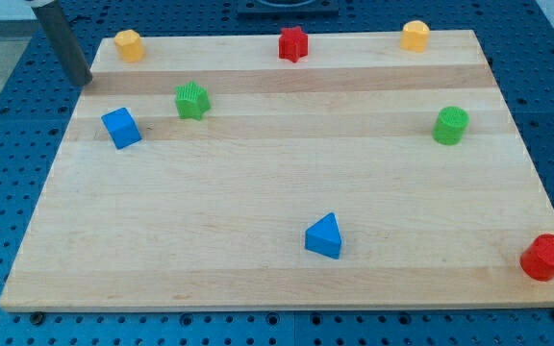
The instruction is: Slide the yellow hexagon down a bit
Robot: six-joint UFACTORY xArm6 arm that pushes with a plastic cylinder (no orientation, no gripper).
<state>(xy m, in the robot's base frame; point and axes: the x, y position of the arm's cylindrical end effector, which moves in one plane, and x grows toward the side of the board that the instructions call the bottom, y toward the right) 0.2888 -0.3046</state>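
Yellow hexagon block (129, 45) sitting at wooden board's (277, 240) top-left corner, rod tip (84, 81) hovering just left, no gripper fitted

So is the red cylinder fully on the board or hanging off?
Fully on the board: the red cylinder sits on the wooden board at its bottom right corner.

On the board (258, 192), red star (294, 44) at top edge; blue cube (121, 128) near green block (191, 100); red cylinder (546, 257) at bottom-right corner.

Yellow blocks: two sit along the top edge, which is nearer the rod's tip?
The yellow block at the view's top left, just right of my tip. The other yellow block sits far off at the top right.
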